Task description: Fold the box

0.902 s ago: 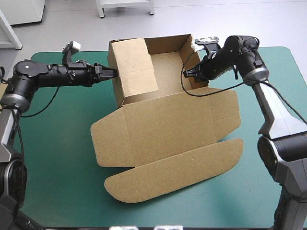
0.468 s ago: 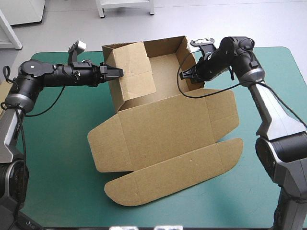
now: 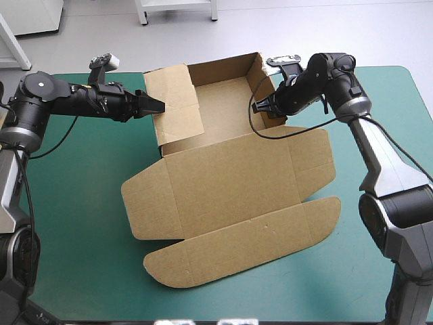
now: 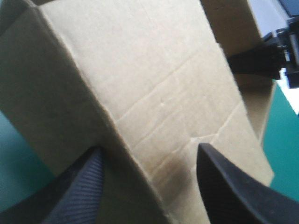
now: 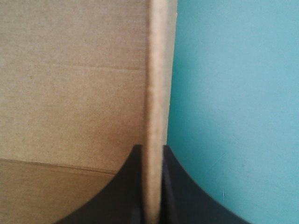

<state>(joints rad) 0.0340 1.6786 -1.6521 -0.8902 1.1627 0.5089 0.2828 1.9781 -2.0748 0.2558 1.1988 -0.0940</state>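
High view: the brown cardboard box (image 3: 230, 183) lies near the middle of the table's teal-green cover (image 3: 81, 203). Its tray part, walls raised, sits toward 12 o'clock. The lid panel with its rounded flaps lies flat toward 6 o'clock. The tray wall at 9 o'clock leans inward over the tray floor. The left gripper with two black fin-shaped fingers (image 3: 154, 106) reaches in from 9 o'clock, its tips at that wall's outer face. The right gripper (image 3: 266, 110) comes from 3 o'clock to the tray's 3 o'clock wall.

In the left wrist view the left gripper (image 4: 149, 147) stands wide, its fingers (image 4: 79, 186) apart with a creased corner of the board between them. The other gripper shows farther off beyond the box.

In the right wrist view the right gripper (image 5: 152, 147) is clamped narrowly on the wall's pale edge. Brown board lies to one side and teal-green cover to the other.
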